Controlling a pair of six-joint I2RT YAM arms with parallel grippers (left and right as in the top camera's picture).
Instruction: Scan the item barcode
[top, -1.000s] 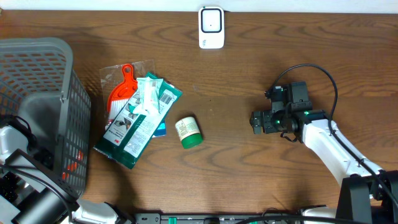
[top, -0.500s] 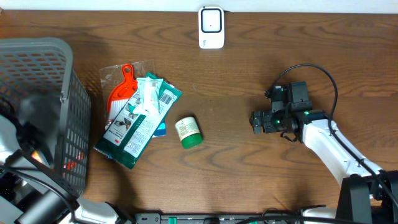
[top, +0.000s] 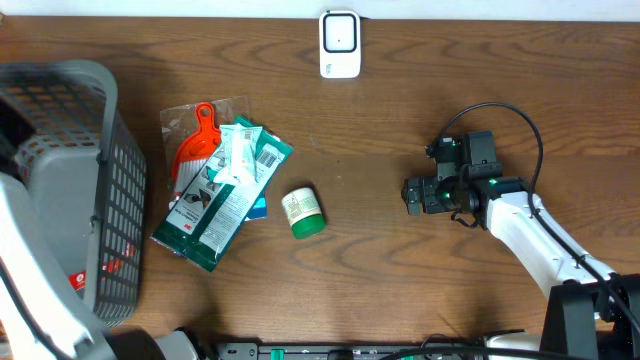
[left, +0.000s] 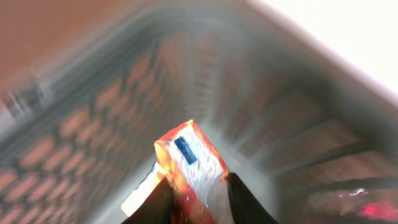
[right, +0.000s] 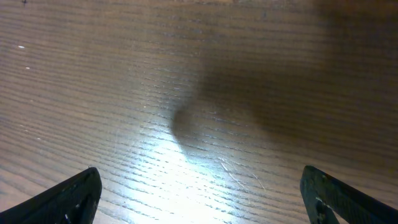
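Left pincer (left: 196, 186) clamped on orange-and-white packet (left: 189, 155) raised above grey basket (left: 280, 143), right pincer (right: 199, 196) jaws wide apart over table (right: 186, 74); advise keeping the grip firm, clearing the basket wall, then facing the barcode squarely to white scanner (top: 340, 44).

Grey mesh basket (top: 122, 200), orange-and-white packet (left: 189, 158), green bottle (top: 302, 213), brown wood-grain table (top: 400, 120).

One grey basket (top: 125, 220), one white scanner (top: 340, 44), one green-capped jar (top: 303, 213), one heap of flat packets (top: 215, 205), one orange carton (left: 193, 158)
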